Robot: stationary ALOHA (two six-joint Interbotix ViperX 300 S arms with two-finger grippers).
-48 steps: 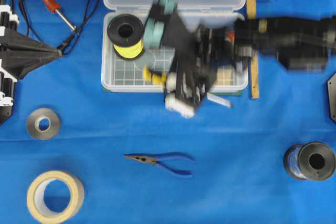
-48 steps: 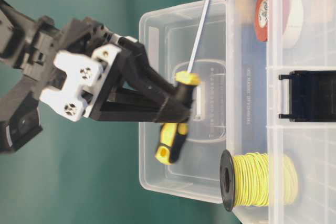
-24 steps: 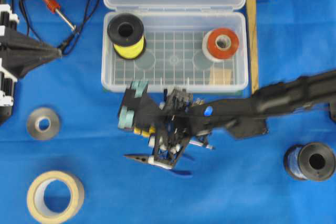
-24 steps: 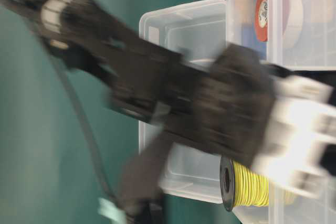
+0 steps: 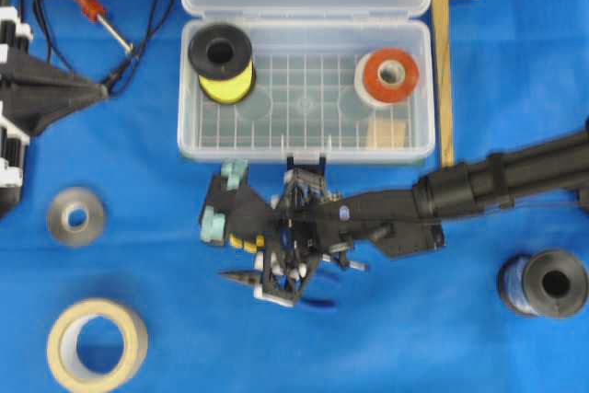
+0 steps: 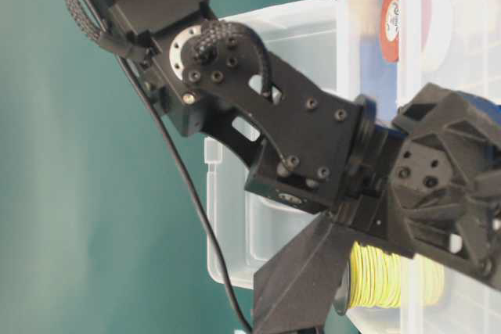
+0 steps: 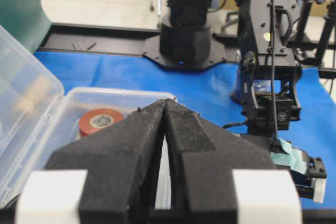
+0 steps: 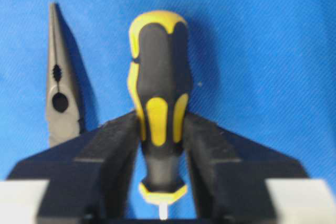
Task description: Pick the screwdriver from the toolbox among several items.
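Note:
My right gripper (image 8: pixel 160 125) is shut on the yellow-and-black handle of the screwdriver (image 8: pixel 157 85). It holds the screwdriver low over the blue cloth beside the nose of the pliers (image 8: pixel 60 93). In the overhead view the right gripper (image 5: pixel 269 255) is in front of the toolbox (image 5: pixel 304 150), outside it, with yellow bits of the screwdriver (image 5: pixel 247 242) showing at its left. The shaft is hidden. My left gripper (image 7: pixel 166 104) is shut and empty, parked at the far left (image 5: pixel 99 91).
The open toolbox holds a yellow wire spool (image 5: pixel 221 63) and red tape (image 5: pixel 388 74). The blue-handled pliers (image 5: pixel 237 274) lie partly under the right gripper. A soldering iron (image 5: pixel 81 5), tape rolls (image 5: pixel 97 345) (image 5: pixel 75 216), a dark spool (image 5: pixel 545 283) and a wooden mallet (image 5: pixel 445 62) lie around.
My right gripper has carried the screwdriver out of the toolbox toward the table's front and lowered it next to the pliers. The left arm has not moved.

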